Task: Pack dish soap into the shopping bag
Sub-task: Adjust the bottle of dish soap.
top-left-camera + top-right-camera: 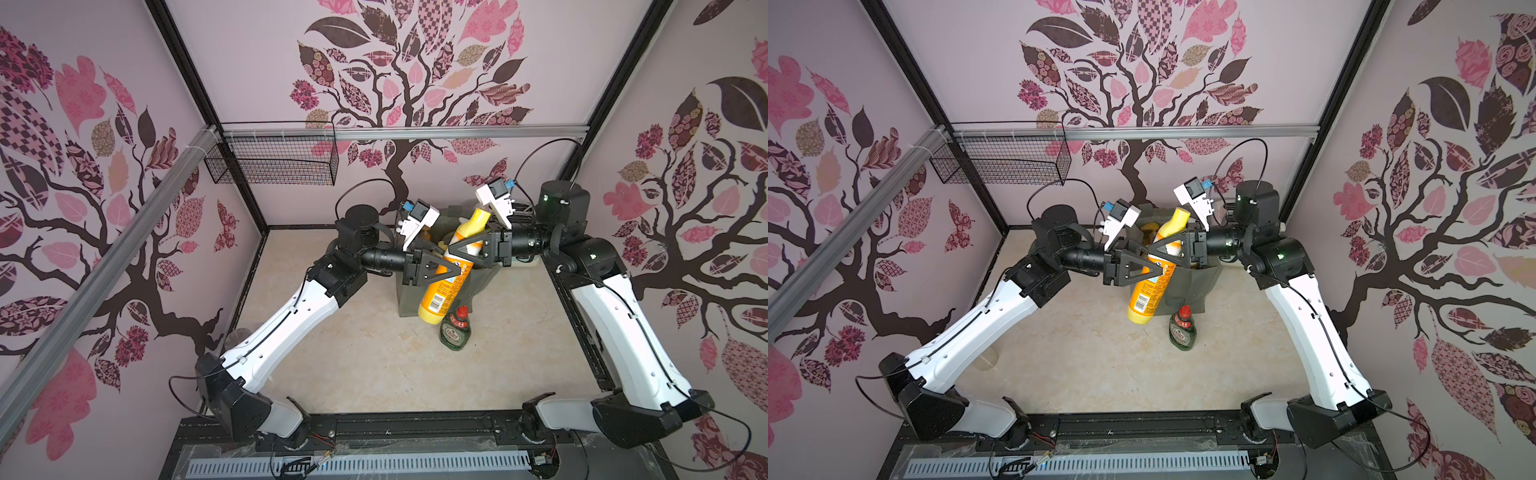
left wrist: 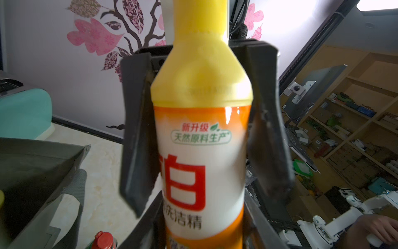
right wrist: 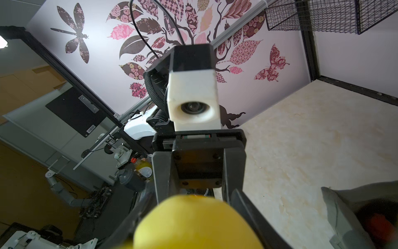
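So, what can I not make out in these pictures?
Bag contents: in both top views the yellow bottle hides most of its mouth.
Yellow bottle's top: cut off by the edge in the left wrist view.
Grip of right claw: its fingers are blurred in the left wrist view.
Green bottle: in the left wrist view only its cap shows, at the edge.

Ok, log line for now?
left pincer: shut on yellow bottle | right pincer: near its top, grip unclear | shopping bag: bottle not yet inside | green bottle: upright on table
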You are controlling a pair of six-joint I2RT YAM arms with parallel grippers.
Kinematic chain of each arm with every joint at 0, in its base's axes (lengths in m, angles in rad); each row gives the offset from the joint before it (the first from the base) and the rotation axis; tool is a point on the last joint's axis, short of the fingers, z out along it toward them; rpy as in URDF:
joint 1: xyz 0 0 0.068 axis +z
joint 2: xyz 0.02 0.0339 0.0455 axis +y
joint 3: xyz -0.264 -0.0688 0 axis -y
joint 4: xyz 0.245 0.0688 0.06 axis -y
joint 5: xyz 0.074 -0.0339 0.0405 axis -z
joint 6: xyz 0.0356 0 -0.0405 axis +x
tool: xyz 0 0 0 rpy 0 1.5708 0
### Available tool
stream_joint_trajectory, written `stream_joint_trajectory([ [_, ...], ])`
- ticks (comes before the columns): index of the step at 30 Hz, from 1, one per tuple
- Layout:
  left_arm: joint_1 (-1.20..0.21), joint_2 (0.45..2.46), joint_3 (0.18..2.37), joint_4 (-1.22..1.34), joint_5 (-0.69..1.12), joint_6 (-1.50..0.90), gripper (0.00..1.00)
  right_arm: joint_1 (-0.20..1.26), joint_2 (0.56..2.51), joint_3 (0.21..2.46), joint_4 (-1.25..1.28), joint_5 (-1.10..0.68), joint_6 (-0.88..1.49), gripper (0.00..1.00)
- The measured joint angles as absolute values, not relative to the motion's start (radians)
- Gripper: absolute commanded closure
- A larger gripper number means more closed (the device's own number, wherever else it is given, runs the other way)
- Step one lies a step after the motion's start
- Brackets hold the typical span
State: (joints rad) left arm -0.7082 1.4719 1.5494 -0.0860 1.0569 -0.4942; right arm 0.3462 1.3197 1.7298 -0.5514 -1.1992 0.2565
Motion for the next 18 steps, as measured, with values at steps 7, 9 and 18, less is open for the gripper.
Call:
stream_joint_trajectory([
  [7,-0.719,1.472,1.517,-0.055,1.027,-0.498,1.00,0.352,1.245,1.680,-0.510,-1.131,0.268,0.00],
  [9,-0.719,1.463,1.492,-0.030,1.014,-0.507,1.00,0.352,1.225,1.660,-0.507,-1.088,0.267,0.00],
  [18,-0.631,1.362,1.343,0.076,0.848,-0.596,1.00,0.350,1.032,1.397,-0.422,-0.905,0.298,0.00],
])
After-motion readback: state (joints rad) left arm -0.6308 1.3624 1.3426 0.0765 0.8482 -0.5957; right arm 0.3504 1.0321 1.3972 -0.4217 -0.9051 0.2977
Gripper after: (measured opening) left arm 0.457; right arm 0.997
